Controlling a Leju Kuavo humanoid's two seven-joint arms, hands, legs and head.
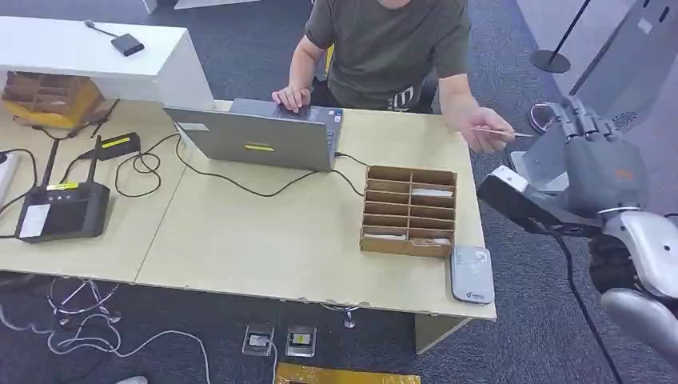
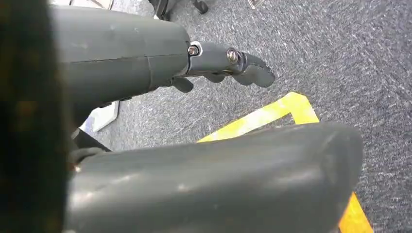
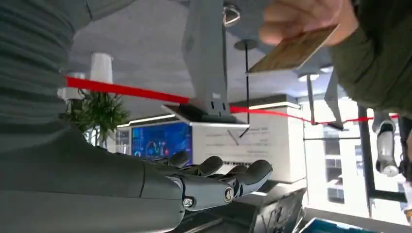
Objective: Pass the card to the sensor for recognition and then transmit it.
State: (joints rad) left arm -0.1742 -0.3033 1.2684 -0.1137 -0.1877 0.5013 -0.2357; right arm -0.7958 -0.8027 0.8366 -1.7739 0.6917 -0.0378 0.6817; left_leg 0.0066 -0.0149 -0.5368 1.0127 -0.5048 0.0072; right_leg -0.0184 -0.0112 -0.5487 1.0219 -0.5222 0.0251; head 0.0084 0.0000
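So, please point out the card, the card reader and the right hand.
card (image 3: 290, 50), right wrist view, middle of its face, held by a person.
card reader (image 1: 471, 274), head view, centre of its grey top.
right hand (image 3: 214, 182), right wrist view, base of the fingers.

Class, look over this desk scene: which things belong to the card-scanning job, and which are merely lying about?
Part of the job:
card, held by the person's hand
grey sensor pad at the table edge
right hand, raised near the card

Lying about:
laptop
wooden sorting box
black router
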